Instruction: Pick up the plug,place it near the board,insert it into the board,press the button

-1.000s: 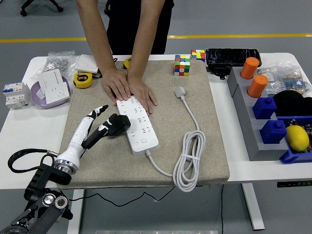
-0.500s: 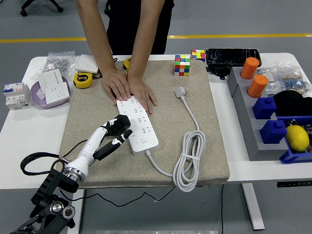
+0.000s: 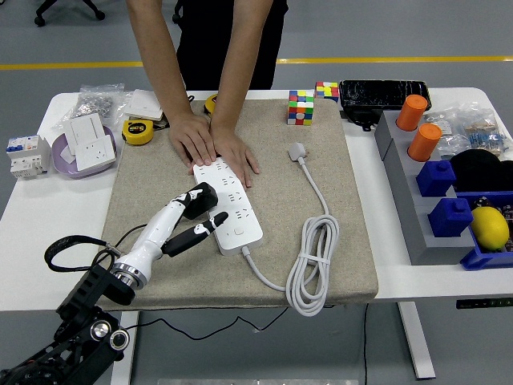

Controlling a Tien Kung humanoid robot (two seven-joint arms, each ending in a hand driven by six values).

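A white power strip (image 3: pixel 232 200) lies on the beige mat (image 3: pixel 144 180), with its button (image 3: pixel 237 233) at the near end. A person's two hands (image 3: pixel 215 144) press flat on its far end. My left hand (image 3: pixel 200 218) reaches in from the lower left and is shut on a black plug (image 3: pixel 200 197). The plug sits at the strip's left edge, over the middle sockets. One finger (image 3: pixel 215 220) points onto the strip just left of the button. The strip's own white cord (image 3: pixel 309 265) lies coiled to the right and ends in a white plug (image 3: pixel 297 151).
Along the mat's far edge are two colour cubes (image 3: pixel 300 107), a yellow tape measure (image 3: pixel 138 131) and a black case (image 3: pixel 383 92). A purple dish with white sockets (image 3: pixel 84 148) stands left. Grey and blue bins with orange cylinders (image 3: pixel 417 128) and a yellow lemon (image 3: pixel 490 227) stand right.
My left arm has swung right and forward, carrying the black plug from beside the strip onto its left edge. The person's hands have stayed on the strip.
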